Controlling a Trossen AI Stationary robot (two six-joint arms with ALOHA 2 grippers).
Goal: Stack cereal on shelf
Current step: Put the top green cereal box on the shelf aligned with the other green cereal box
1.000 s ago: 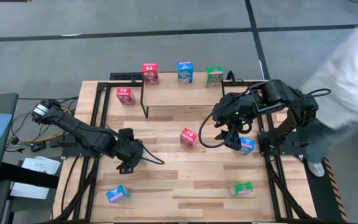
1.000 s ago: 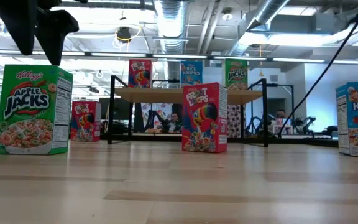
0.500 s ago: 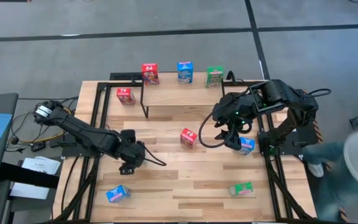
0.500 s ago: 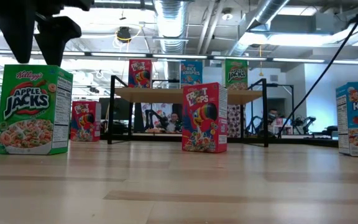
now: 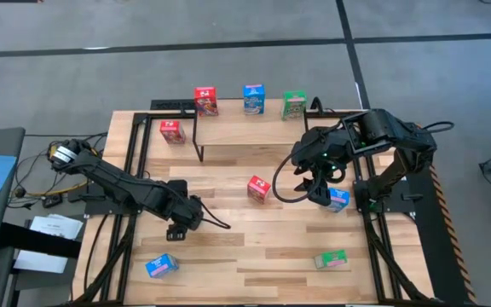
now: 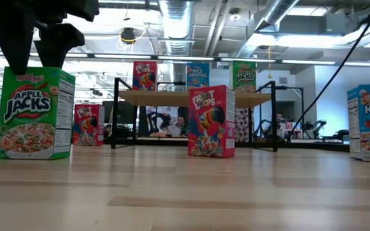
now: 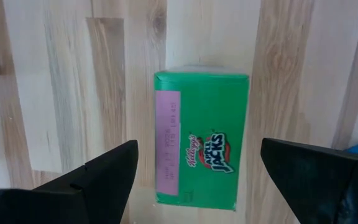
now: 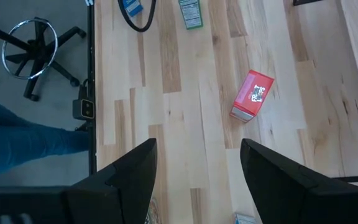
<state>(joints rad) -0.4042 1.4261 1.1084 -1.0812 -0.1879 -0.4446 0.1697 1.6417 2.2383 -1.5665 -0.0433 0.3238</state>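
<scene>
person gone from right; slatted table, grey floor.

An Apple Jacks box is standing directly beneath the left pincer — between its spread fingers; the shelf is sitting well beyond, three boxes lining its far edge.

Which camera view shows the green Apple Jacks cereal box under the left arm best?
The left wrist view: the green Apple Jacks cereal box fills the middle, seen top-down between the left gripper and its open jaws. The low view shows its printed front, upright on the table. In the high view the arm hides it. The right wrist view misses it.
</scene>
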